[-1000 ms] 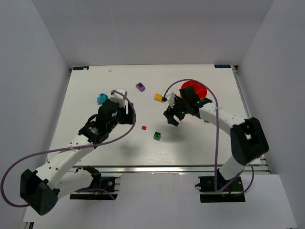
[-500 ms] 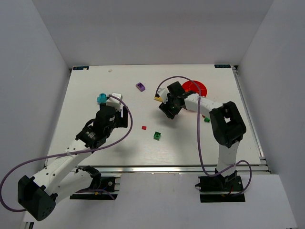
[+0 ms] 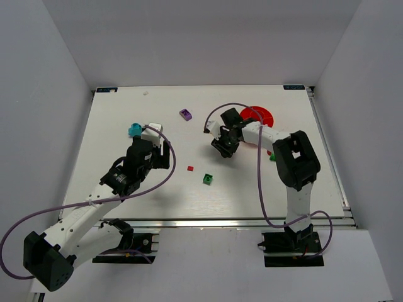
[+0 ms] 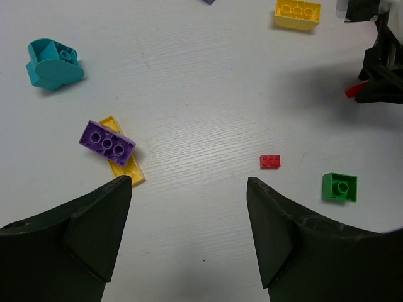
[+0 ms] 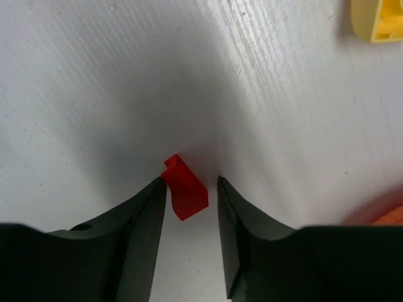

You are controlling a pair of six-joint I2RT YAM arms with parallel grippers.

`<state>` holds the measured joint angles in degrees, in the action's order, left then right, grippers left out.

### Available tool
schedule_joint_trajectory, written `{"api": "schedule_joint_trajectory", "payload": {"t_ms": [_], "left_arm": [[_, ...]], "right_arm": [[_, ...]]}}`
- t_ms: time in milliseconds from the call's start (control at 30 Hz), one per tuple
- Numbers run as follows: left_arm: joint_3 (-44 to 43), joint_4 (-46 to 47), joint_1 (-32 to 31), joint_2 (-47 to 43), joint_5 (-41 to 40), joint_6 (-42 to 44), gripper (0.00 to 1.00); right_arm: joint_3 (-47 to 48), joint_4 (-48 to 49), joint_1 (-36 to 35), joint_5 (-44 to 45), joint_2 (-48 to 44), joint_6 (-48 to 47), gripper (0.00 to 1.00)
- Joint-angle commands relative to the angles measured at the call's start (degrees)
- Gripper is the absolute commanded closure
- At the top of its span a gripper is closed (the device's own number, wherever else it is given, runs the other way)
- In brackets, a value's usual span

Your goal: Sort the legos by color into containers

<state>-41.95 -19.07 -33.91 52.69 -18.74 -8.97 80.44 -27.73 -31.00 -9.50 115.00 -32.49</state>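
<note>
The left gripper (image 4: 189, 182) hangs over the white table (image 3: 113, 113) with its jaws wide apart, holding and touching nothing. The right gripper (image 5: 189, 182) is down at the table with its jaws drawn in around a red brick (image 5: 186, 190). One finger (image 5: 151, 207) touches the brick's corner and a sliver of table shows before the other, so I cannot tell if the brick is truly clamped. Counting from the left, there is one teal piece (image 4: 53, 63) lying alone near the table's left side. There are two purple bricks: one (image 4: 107, 141) sits on top of a flat yellow plate (image 4: 128, 168), and the other (image 3: 186, 114) lies apart toward the far edge. There are two yellow pieces, that plate and a yellow brick (image 4: 297, 12) just beside the right gripper. There are three red ones, the brick between the right jaws, a smaller red brick (image 4: 270, 162) loose mid-table and a red bit beside the right arm. There are two green ones, a green brick (image 4: 340, 187) near the small red one and a green bit (image 3: 272, 155) beside the right arm. One round red bowl (image 3: 266, 116) stands right of the right gripper; what it holds cannot be made out.
</note>
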Motion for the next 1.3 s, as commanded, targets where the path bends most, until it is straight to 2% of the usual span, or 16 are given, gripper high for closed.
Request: {"api": "schedule_joint_trajectory", "payload": {"t_ms": [0,67,167,200,267,500,700,833,1000,1267], "left_arm": [[-0.85,0.53,0.16,-0.39,1.07,0.27,0.17],[-0.76,0.79,0.16,-0.39,1.69,0.27,0.17],[-0.76,0.96,0.16,-0.30,2.74,0.36,0.17],[-0.67,0.96,0.16,-0.22,3.18,0.45,0.17],[-0.50,1.40,0.16,-0.30,5.45,0.62,0.17],[-1.28,2.28,0.16,4.79,21.09,0.54,0.17],[-1.64,1.58,0.16,9.00,22.17,0.10,0.16],[-2.34,0.88,0.16,11.56,23.75,0.09,0.16],[-2.61,0.61,0.16,13.41,25.77,0.53,0.16],[-2.61,0.53,0.16,15.42,26.83,0.62,0.15]], "right_arm": [[2.52,-1.45,0.24,-1.22,1.81,-2.14,0.58],[3.31,-2.15,0.51,-1.57,2.51,-2.58,0.62],[2.70,-2.68,0.51,-2.28,2.25,-3.28,0.74],[2.53,-2.68,0.68,-2.37,2.07,-3.37,0.89],[1.74,-2.86,0.68,-2.72,0.76,-3.63,1.00],[5.94,-6.81,3.66,-9.48,-7.23,-1.27,1.00],[13.24,-7.35,10.15,-13.88,-14.45,2.34,1.00],[12.02,-1.21,13.77,-9.24,-17.79,7.09,1.00],[12.54,2.76,18.60,-3.87,-16.74,11.74,1.00],[14.92,1.89,22.83,-6.23,-11.38,12.01,0.99]]}}
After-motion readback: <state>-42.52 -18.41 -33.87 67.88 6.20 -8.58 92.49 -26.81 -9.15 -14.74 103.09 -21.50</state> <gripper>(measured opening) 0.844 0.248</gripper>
